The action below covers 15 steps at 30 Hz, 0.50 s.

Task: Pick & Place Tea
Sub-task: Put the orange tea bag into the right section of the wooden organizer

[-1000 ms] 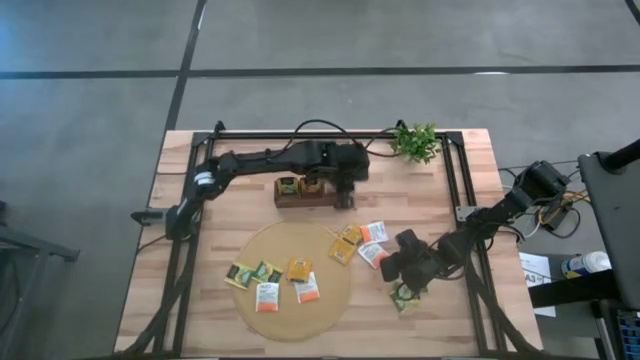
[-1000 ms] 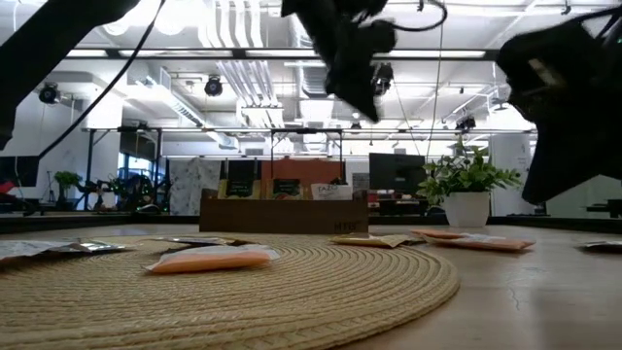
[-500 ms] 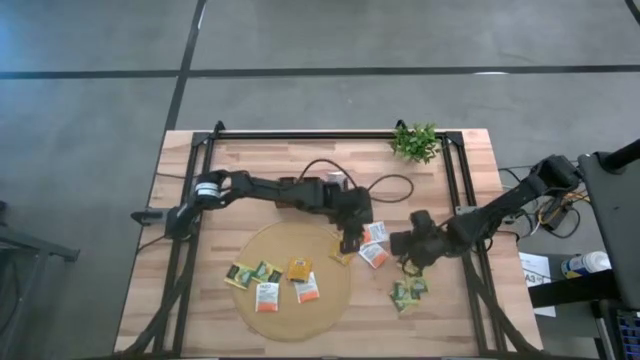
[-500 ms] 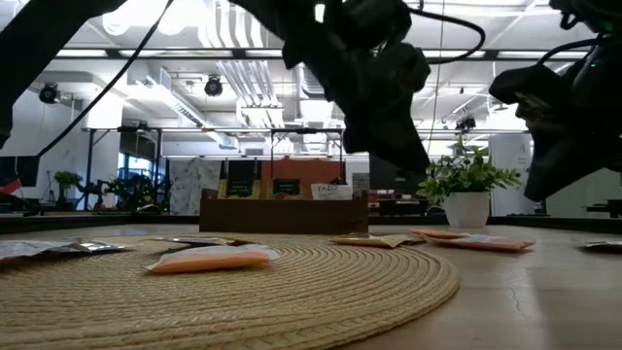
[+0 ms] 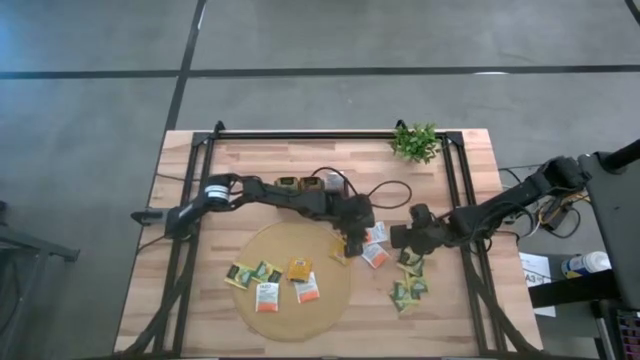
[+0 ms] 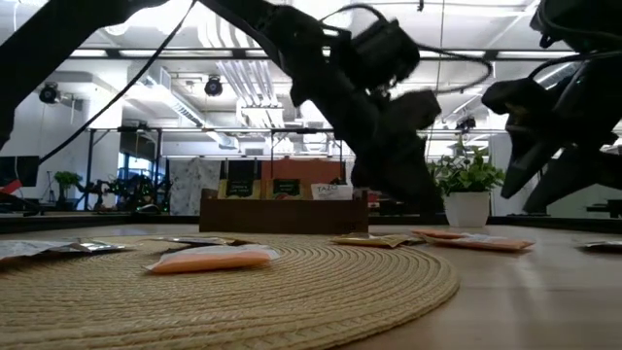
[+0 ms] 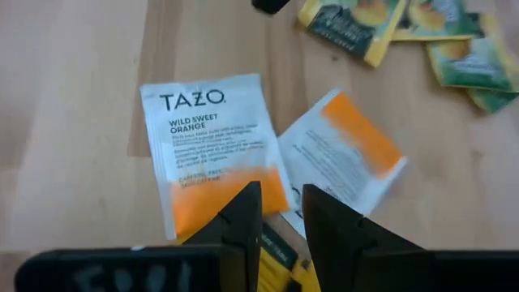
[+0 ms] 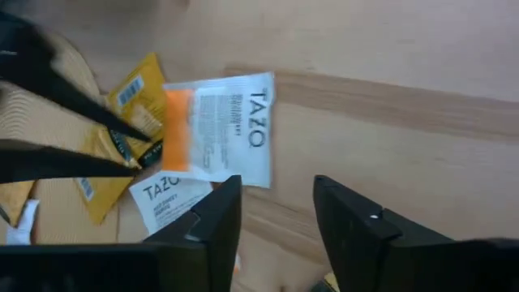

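At the bottom of the high view, five tea sachets are lying in a loose row on the round woven mat (image 5: 300, 268): a green pair (image 5: 252, 274), a white-and-orange one (image 5: 266, 297), a plain orange one (image 5: 299, 268) and another white-and-orange one (image 5: 307, 288). Lower right of them, a cluster of green sachets (image 5: 407, 290) is sitting on bare wood near the right rail of the black frame (image 5: 476, 270).

At frame centre, at the mat's upper right edge, the left gripper (image 5: 352, 240) is reaching down over yellow sachets (image 5: 343, 250). In its wrist view its fingers (image 7: 243, 223) are standing a narrow gap apart, holding nothing, with the white sachet printed TAZO WILD SWEET ORANGE (image 7: 219, 150) just beyond them and a second white-and-orange sachet (image 7: 340, 158) overlapping its corner, back side up.

Just right of there, the right gripper (image 5: 402, 240) is hovering beside the white-and-orange pair (image 5: 374, 243). Its fingers (image 8: 215, 219) are partly open and empty, with a TAZO sachet (image 8: 220, 130) beyond them, yellow ones (image 8: 134, 105) alongside.

Open wood is showing at the left of the table (image 5: 170, 160) and along its top edge. Farther up, the dark brown tray (image 5: 300, 185) is lying partly under the left arm, sachets standing in it in the low view (image 6: 282, 209). The small green plant (image 5: 416, 142) is occupying the upper right corner.
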Motion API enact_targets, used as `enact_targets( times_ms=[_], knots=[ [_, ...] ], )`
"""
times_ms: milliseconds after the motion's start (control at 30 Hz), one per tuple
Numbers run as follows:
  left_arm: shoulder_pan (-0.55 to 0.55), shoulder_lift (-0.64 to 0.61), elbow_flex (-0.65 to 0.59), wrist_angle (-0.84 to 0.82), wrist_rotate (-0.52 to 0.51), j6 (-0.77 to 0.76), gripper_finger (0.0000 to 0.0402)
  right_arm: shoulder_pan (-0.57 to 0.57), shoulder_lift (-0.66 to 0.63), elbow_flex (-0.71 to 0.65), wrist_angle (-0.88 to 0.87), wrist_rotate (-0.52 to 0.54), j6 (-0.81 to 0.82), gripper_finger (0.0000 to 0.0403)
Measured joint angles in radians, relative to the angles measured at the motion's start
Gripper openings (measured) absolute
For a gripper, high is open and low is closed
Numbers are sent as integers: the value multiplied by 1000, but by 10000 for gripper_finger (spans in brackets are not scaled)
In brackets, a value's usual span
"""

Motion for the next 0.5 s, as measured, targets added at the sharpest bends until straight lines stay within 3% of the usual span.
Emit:
enact_targets(
  times_ms=[500],
  knots=[
    [3, 28, 2, -31, -10, -14, 85, -13, 144, -18, 97, -32, -7, 166]
  ],
)
